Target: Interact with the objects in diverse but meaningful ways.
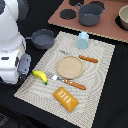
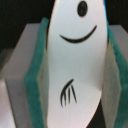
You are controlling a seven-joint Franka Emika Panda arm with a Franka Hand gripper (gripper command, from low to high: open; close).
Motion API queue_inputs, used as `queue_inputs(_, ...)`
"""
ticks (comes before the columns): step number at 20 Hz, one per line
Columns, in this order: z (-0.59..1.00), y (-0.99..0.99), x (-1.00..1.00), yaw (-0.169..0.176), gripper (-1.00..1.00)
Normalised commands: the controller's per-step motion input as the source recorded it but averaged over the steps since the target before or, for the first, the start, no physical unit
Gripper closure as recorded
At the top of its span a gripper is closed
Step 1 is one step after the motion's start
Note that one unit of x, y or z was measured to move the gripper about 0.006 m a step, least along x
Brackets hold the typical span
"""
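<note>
Gripper [image 2: 75, 70] is clamping a white smiley-faced toy [image 2: 75, 55] between my teal pads [image 2: 36, 85], still down at the table. Placemat [image 1: 105, 75] is holding the banana [image 1: 40, 76], carton [image 1: 83, 39], and slab [image 1: 66, 99] near its wooden plate [image 1: 69, 66]; next I'm needing a free spot.

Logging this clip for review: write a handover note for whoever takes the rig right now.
Pincer: shut on a white smiley-faced item, with teal pads on both sides. It is hidden behind the arm in the exterior view.
On the mat: banana, yellow-orange slab, pale blue carton.
The saucepan is just off the mat, to the exterior view's left of the carton.
Done: one item grasped.
Left: place it somewhere sensible, then handle the others.
</note>
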Motion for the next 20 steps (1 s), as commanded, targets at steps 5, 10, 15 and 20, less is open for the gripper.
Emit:
queue_inputs(5,1.00,0.00,0.20,0.085,1.00)
queue_inputs(10,0.90,-0.06,0.51,0.053,1.00)
queue_inputs(15,0.52,0.00,0.72,0.040,1.00)
queue_inputs(20,0.19,0.33,0.83,0.046,1.00)
